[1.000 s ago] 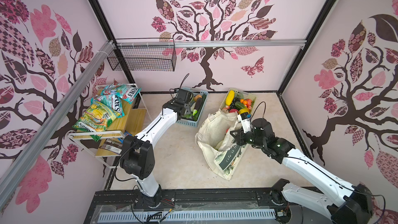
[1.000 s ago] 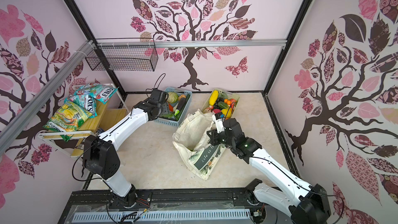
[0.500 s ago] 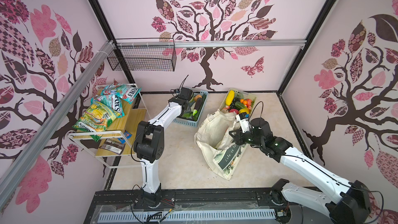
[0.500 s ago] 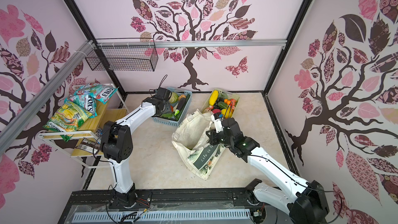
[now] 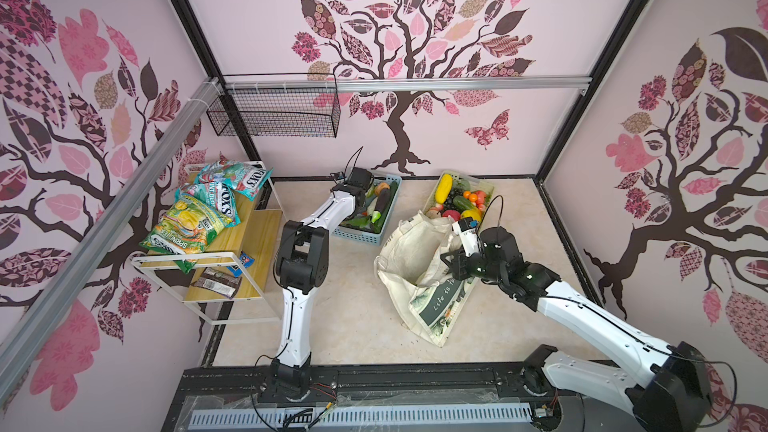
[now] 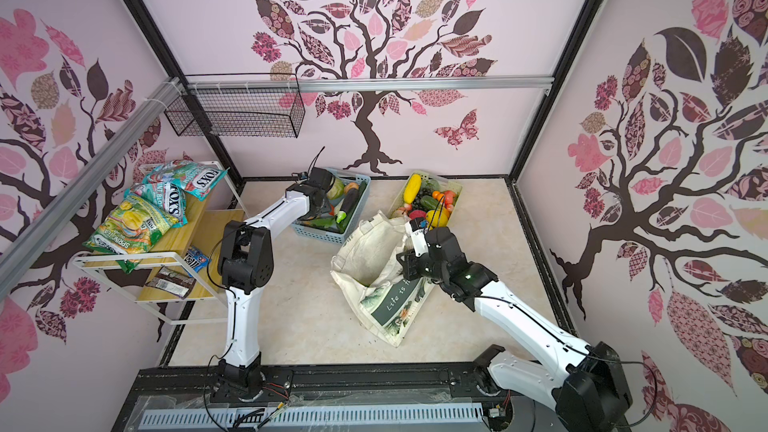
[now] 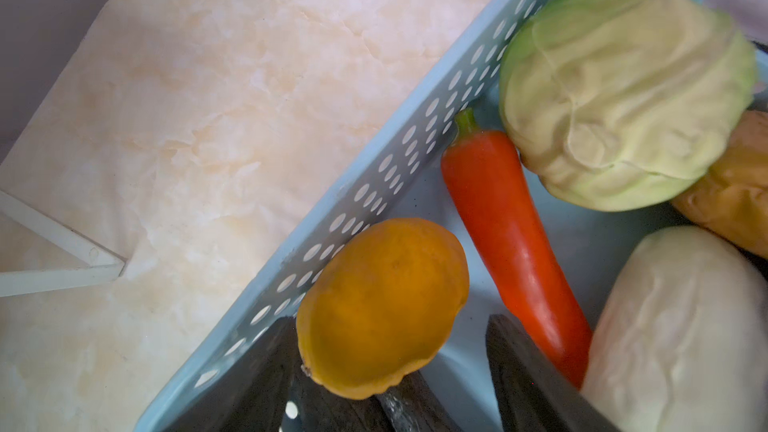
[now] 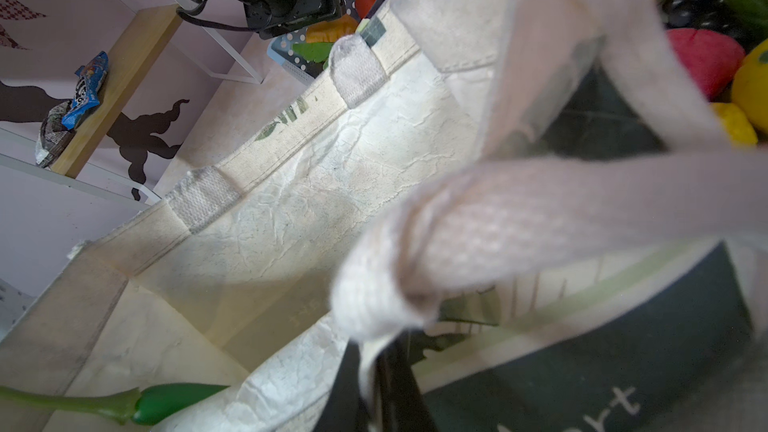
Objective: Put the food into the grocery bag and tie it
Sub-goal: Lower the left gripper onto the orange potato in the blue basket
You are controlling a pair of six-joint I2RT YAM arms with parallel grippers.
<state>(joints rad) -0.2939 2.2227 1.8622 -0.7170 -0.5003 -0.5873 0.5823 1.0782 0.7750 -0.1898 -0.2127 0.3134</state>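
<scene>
left gripper (image 7: 390, 326) open astride orange fruit (image 7: 374, 305) by blue basket (image 7: 374, 184) wall: may snag wall. right gripper (image 8: 388, 371) clamps grocery bag (image 8: 332, 184) at strap (image 8: 519, 218): slip collapses mouth.

Left arm (image 5: 330, 211) over blue basket (image 5: 358, 236); right end effector (image 5: 448, 261) holds grocery bag (image 5: 405, 243).

Bare counter (image 5: 345, 305) beside the grocery bag (image 5: 409, 251) is free; basket wall (image 7: 374, 184) and red pepper (image 7: 498, 222) closely flank the orange fruit (image 7: 382, 309).
</scene>
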